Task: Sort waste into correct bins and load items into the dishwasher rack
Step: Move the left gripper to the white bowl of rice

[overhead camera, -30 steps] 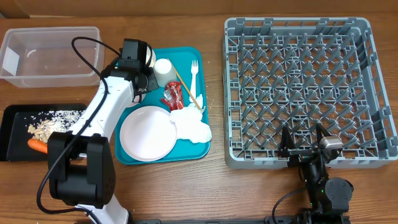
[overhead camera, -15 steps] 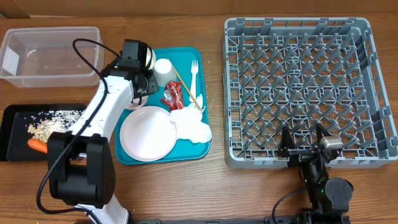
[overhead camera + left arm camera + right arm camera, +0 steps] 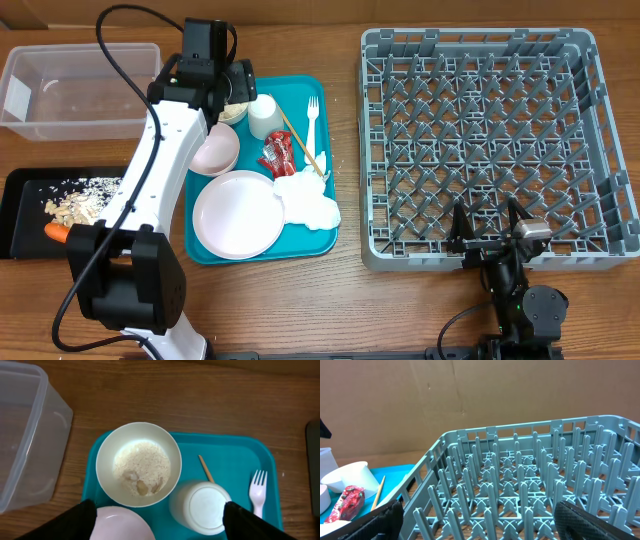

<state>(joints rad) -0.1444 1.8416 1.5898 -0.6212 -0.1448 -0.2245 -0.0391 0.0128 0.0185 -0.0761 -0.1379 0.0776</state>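
Across the brown wooden table (image 3: 340, 300), the large grey plastic dishwasher rack (image 3: 480, 140) sits empty at right by the open right gripper (image 3: 475, 520), while at the flat teal tray's (image 3: 297, 88) far-left corner the left gripper (image 3: 159, 512) hangs spread and empty over the small white bowl (image 3: 138, 464) of beige grainy scraps (image 3: 142, 467), presumably to tip them out first.

The teal tray (image 3: 295, 88) lies on a brown wood-grain tabletop (image 3: 300, 300). On the tray are:

- a white-pink plate (image 3: 238, 214)
- a pale pink bowl (image 3: 215, 150)
- a white bowl (image 3: 105, 460) holding beige grainy scraps (image 3: 142, 465)
- a white cup (image 3: 265, 115)
- a white fork (image 3: 313, 125)
- a tan wooden stick (image 3: 300, 140)
- a red wrapper (image 3: 277, 155) flecked with white
- a white napkin (image 3: 308, 200)

Left of the teal tray, the tub (image 3: 80, 90) is clear. The black tray (image 3: 22, 210) carries beige food bits (image 3: 85, 198) and an orange carrot (image 3: 57, 233). Right of the teal tray, the rack (image 3: 470, 38) is grey with a grid-patterned floor.
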